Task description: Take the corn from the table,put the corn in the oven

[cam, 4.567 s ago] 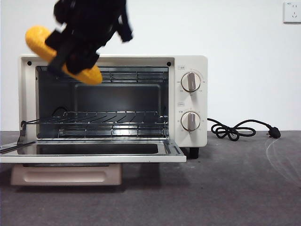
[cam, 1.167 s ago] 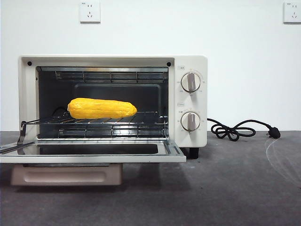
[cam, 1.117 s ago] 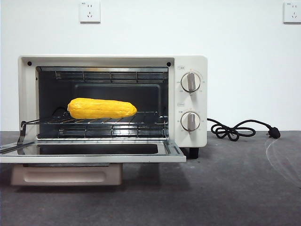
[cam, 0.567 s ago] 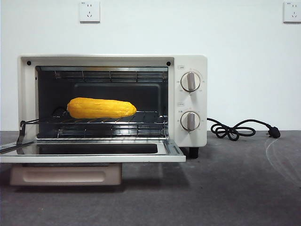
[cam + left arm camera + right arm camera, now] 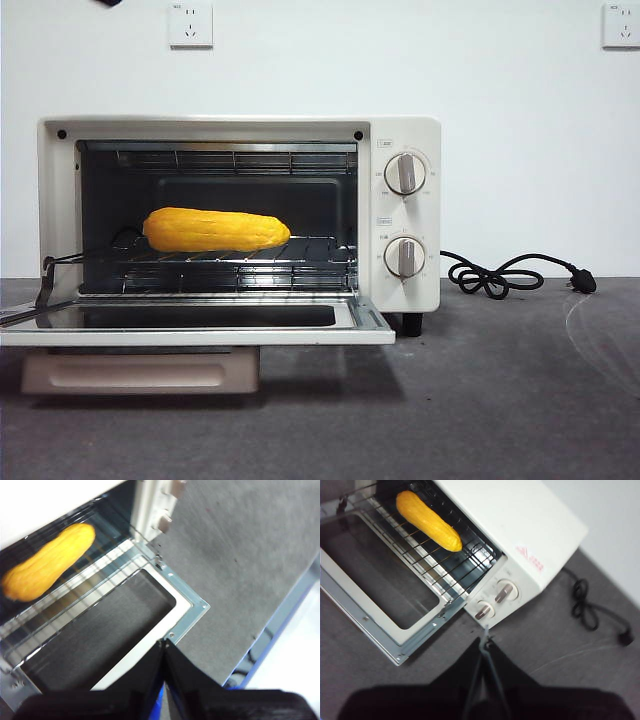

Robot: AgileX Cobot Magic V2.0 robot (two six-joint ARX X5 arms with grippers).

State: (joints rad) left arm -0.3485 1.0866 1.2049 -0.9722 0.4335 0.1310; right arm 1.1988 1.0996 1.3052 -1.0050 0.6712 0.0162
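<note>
Lying lengthwise on the wire rack (image 5: 300, 252) inside the open toaster oven (image 5: 405, 215): glossy yellow-orange corn cob (image 5: 215, 230), tapered ends, left of centre | door (image 5: 365, 318) folded down flat | left gripper (image 5: 164, 646) clenched, empty, above door | right gripper (image 5: 485, 641) clenched, empty, above table (image 5: 500, 400) | black cord (image 5: 515, 273) far right.

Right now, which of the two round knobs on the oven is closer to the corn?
The lower knob. It sits almost level with the corn on the rack, while the upper knob is higher up the oven.
</note>
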